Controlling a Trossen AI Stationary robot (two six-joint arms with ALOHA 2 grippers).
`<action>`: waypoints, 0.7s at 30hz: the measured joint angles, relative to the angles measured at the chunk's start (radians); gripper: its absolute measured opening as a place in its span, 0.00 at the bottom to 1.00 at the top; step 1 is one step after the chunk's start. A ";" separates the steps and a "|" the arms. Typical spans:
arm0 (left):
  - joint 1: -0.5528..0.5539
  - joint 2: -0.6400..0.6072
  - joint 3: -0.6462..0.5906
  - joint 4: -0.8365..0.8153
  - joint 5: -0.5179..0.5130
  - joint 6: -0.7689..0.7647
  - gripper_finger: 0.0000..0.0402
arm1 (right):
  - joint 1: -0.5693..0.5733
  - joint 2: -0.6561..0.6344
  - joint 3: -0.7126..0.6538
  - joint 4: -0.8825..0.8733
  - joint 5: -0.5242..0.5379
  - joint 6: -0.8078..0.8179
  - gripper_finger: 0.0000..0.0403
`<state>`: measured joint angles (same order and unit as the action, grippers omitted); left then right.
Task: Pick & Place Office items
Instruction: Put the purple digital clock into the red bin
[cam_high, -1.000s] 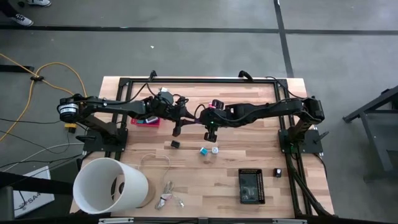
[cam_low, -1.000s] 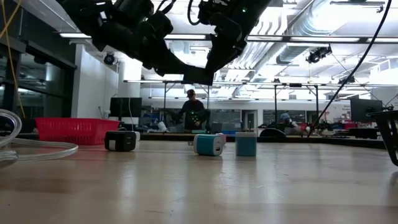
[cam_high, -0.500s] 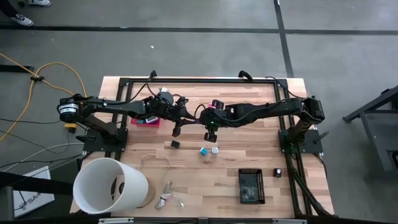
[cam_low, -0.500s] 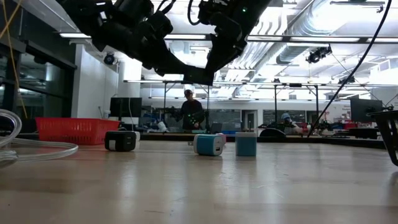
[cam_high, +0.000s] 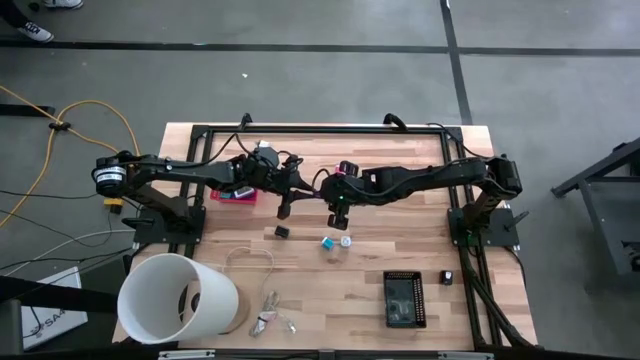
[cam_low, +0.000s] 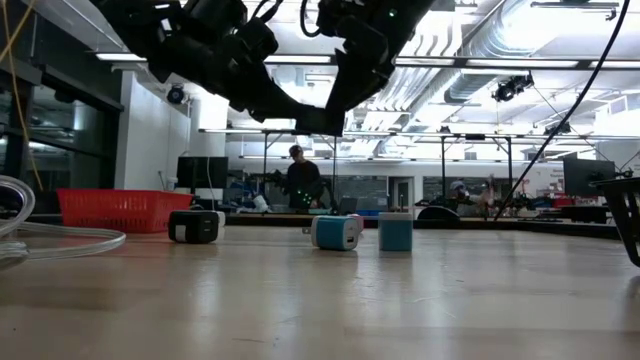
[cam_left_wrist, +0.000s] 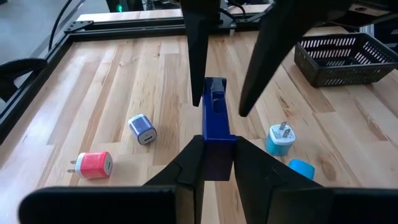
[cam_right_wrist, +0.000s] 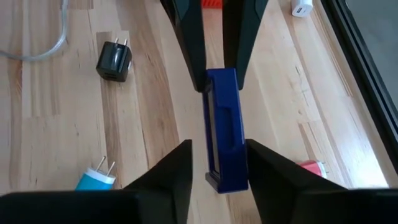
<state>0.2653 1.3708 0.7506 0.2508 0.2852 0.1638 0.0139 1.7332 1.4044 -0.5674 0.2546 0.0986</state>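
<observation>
Surface: pale wooden table, planked, with a black frame along its edges
Middle: black plug block; just beside it a teal plug block and a white one
Left side: red mesh basket; big white tub on its side; pale wire loop
Right side: black mesh tray; small black block

below: black charger, teal plugs | elsewhere: red plug, purple plug
</observation>
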 joint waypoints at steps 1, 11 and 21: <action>0.000 0.000 0.000 0.000 0.000 0.000 0.15 | 0.000 0.000 0.000 0.000 0.000 0.000 0.34; 0.000 0.000 0.000 -0.001 -0.003 -0.003 0.15 | 0.000 -0.023 0.000 -0.016 -0.007 -0.026 0.44; 0.000 0.000 0.000 -0.008 -0.003 -0.007 0.15 | 0.000 -0.194 0.003 -0.048 -0.004 -0.025 0.45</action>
<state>0.2655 1.3708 0.7506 0.2428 0.2825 0.1566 0.0139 1.5394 1.4071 -0.6156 0.2511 0.0741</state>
